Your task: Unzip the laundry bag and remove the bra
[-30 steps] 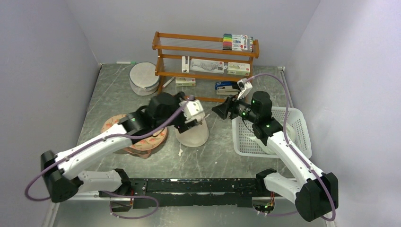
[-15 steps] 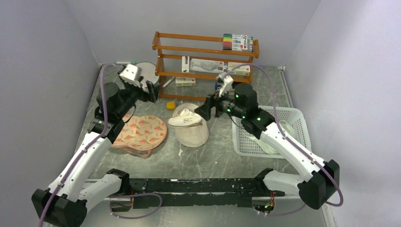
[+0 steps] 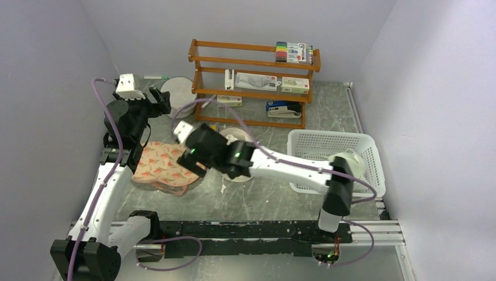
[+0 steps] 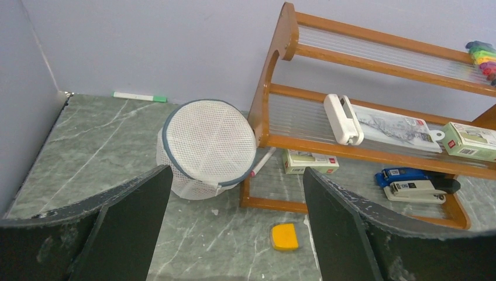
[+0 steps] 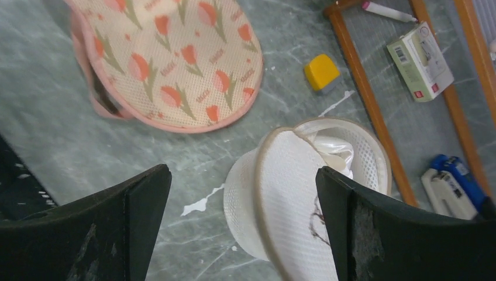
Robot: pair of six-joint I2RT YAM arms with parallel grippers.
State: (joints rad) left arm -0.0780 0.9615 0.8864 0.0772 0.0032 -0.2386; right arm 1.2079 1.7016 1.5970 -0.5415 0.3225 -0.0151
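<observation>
Laundry bag (image 5: 275,199) lies mid-surface just in front of the wooden rack (image 5: 370,99). It is unzipped, with its flat mesh disc swung partly off the domed half and white cloth (image 5: 334,151) showing inside. The right hand (image 5: 241,175) hovers above it, spread wide and empty, its arm stretched across leftward. The left hand (image 4: 237,172), equally wide and empty, is raised back-left facing a grey-rimmed mesh drum (image 4: 205,146) that leans on the rack. A peach printed case (image 5: 169,58) lies near the bag on the grey-green marbled surface (image 3: 269,193), between pale lilac walls (image 3: 58,70).
</observation>
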